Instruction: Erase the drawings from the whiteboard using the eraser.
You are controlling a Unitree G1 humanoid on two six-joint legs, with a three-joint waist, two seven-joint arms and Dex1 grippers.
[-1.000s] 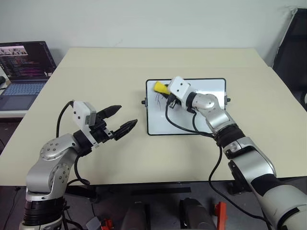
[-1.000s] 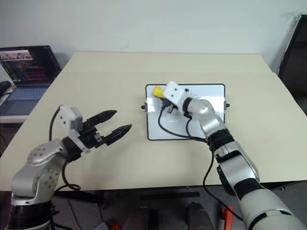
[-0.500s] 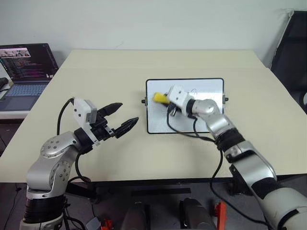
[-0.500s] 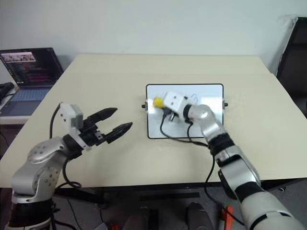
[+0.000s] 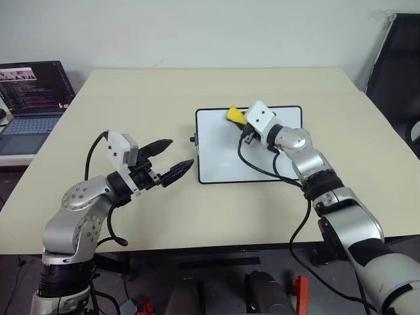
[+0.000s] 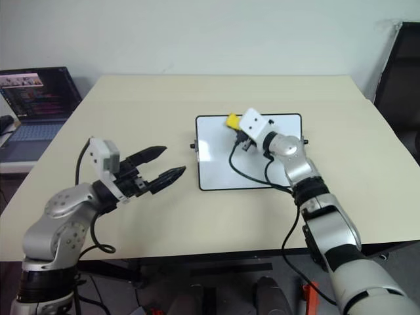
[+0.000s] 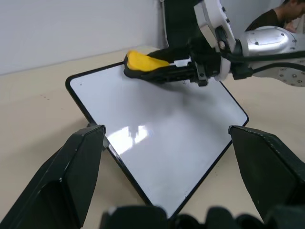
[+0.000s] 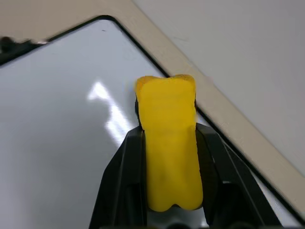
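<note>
Right end effector [image 5: 244, 123] is closed tight on the eraser [image 5: 235, 115]. Its two black fingers [image 8: 119, 181] squeeze the yellow block from both sides. The eraser's long side runs the same way as the fingers. Its free end sticks out past the fingertips and points to the far edge of the worktop [image 5: 131, 92] and a bit to the left. That end sits over the far edge of the whiteboard [image 5: 223, 154], about a third of the way along it from the far left corner, touching it or just above.

The whiteboard lies flat near the middle of the worktop, a little to the right. Its long sides run left to right, even with the worktop's front edge. Its white face looks clean where it shows, and I cannot make out any drawings on it.

Left end effector [image 5: 174, 159] is open, with its two fingers spread apart and nothing between them. It hangs over the worktop just left of the whiteboard's near left corner and points at the board.

A laptop [image 5: 29, 98] stands open on another surface past the worktop's left edge.
</note>
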